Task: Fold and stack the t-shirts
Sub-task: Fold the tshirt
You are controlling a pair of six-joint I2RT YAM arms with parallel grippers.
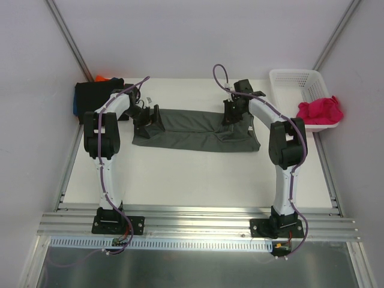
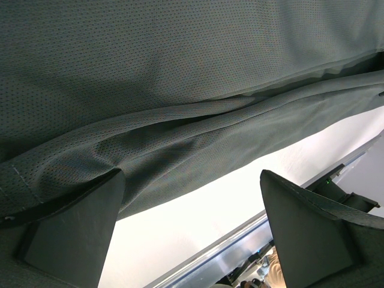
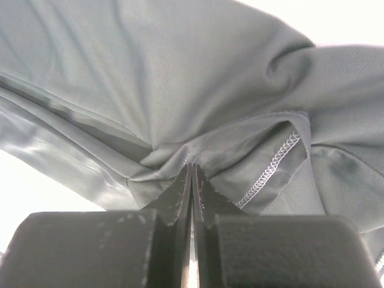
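Note:
A dark grey t-shirt (image 1: 192, 129) lies folded into a long strip across the middle of the table. My left gripper (image 1: 150, 120) stands open at its left end. In the left wrist view the left gripper (image 2: 191, 180) straddles the shirt's near edge, grey cloth (image 2: 180, 72) filling the view above it, and one finger (image 2: 78, 228) rests against the hem. My right gripper (image 1: 231, 114) is at the shirt's right end by the far edge. In the right wrist view the right gripper (image 3: 192, 167) is shut, with a pucker of the grey cloth (image 3: 180, 78) pinched at its tips.
A white lattice basket (image 1: 294, 75) at the back right holds a crumpled magenta-pink t-shirt (image 1: 321, 111). At the back left corner sits a stack with a black t-shirt (image 1: 96, 96) on top, orange (image 1: 103, 78) and blue (image 1: 77, 105) cloth showing at its edges. A metal rail (image 1: 198, 219) runs along the table's near edge.

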